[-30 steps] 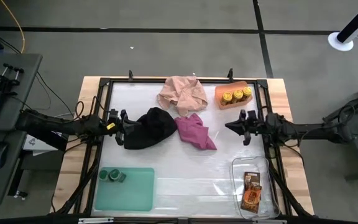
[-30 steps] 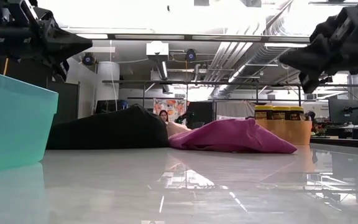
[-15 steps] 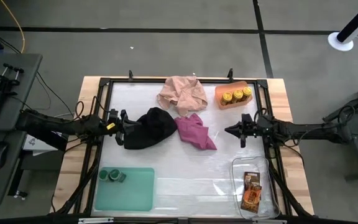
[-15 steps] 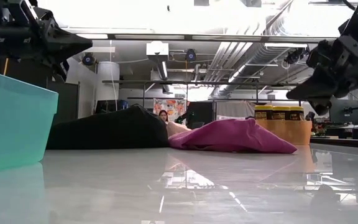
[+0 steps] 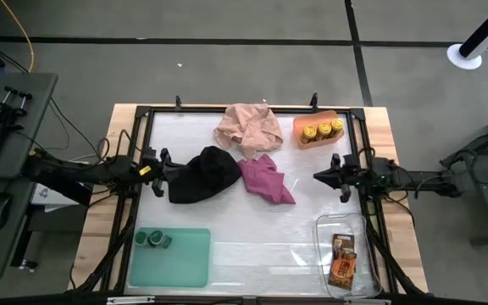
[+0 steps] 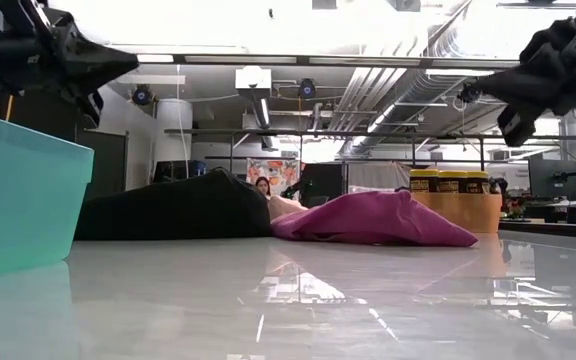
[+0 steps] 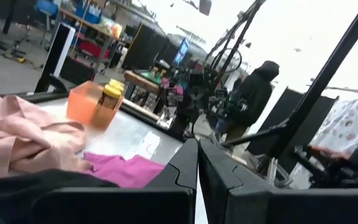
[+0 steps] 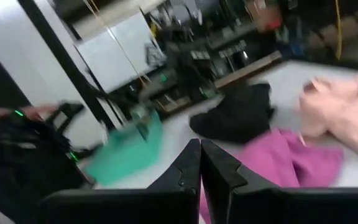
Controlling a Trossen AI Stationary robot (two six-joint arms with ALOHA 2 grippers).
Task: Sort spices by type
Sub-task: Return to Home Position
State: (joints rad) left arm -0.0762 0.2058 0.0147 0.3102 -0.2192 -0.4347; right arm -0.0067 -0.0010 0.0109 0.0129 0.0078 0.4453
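Observation:
Three yellow-lidded jars [image 5: 324, 130] stand in the orange tray [image 5: 302, 140] at the far right; they also show in the low view [image 6: 452, 181]. Two green-lidded jars [image 5: 153, 240] sit in the green tray [image 5: 189, 258] near left. Two brown packets [image 5: 342, 258] lie in the clear tray [image 5: 327, 227] near right. My left gripper [image 5: 161, 172] hovers shut above the table's left side, beside the black cloth [image 5: 202, 174]. My right gripper [image 5: 322, 176] hangs shut in the air at the right side, touching nothing.
A pink cloth [image 5: 248, 127] lies at the far middle, a magenta cloth [image 5: 266, 180] at the centre next to the black one. A black frame [image 5: 227, 111] borders the table. Bare white surface [image 5: 252, 233] lies between the green and clear trays. A person [image 7: 250, 96] stands beyond the table.
My right gripper has drawn back toward the table's right edge; it dipped lower midway and has risen again. My left gripper has pulled back slightly toward the left edge. Both have stayed shut. No jar, packet or cloth has moved.

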